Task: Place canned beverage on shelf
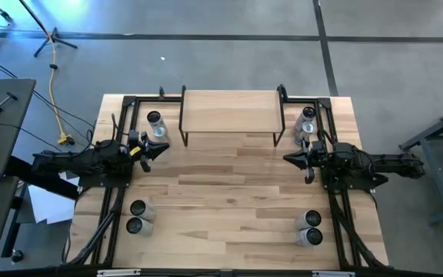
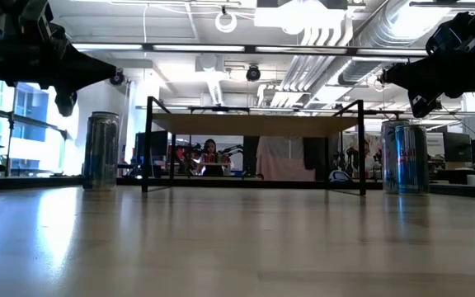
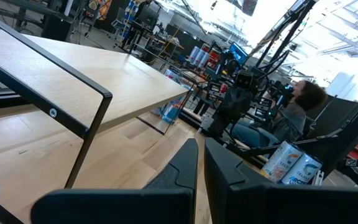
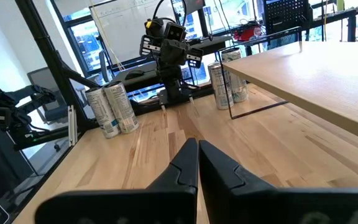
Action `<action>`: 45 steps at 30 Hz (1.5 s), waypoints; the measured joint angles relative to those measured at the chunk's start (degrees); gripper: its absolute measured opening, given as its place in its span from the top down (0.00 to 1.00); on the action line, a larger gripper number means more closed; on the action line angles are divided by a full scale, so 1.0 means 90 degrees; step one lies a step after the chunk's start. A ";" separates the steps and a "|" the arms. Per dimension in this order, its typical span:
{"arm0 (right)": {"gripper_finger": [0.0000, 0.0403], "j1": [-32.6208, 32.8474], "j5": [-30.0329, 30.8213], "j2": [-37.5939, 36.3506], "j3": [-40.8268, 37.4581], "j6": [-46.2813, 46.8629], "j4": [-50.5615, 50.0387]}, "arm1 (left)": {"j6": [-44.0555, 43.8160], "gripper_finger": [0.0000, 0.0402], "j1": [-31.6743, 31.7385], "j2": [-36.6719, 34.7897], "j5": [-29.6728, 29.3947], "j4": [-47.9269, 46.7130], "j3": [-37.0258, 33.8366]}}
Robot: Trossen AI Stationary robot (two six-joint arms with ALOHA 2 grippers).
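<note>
Cans (image 1: 157, 123) stand upright in pairs at the table corners, w/ the shelf (image 1: 230, 110) bare at the back edge between the rear pairs. Prob thin-walled, smooth, a bit slippery, dent-prone; best taken round the mid-body, gently. Left gripper (image 1: 158, 148) hovers just beside its rear pair, fingers closed on nothing. Right gripper (image 1: 293, 159) likewise, near the can pair (image 1: 307, 123) opp., shut and empty.
</note>
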 joint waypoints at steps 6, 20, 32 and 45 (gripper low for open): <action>1.00 0.0002 0.0001 0.0001 -0.0002 0.0001 0.0000 | -0.0001 0.99 -0.0001 -0.0002 -0.0441 0.0052 0.0002; 1.00 0.0002 0.0001 -0.0001 0.0001 -0.0001 0.0000 | -0.1403 0.99 0.0021 0.0016 -0.1082 0.0992 0.0002; 1.00 0.0001 0.0002 0.0001 0.0001 0.0001 0.0000 | -0.0073 0.61 -0.0321 0.2556 -0.0014 0.0047 0.3284; 1.00 0.0001 0.0002 0.0001 -0.0001 0.0002 0.0000 | 0.2434 0.29 -0.0481 0.6139 0.1991 -0.6279 0.9532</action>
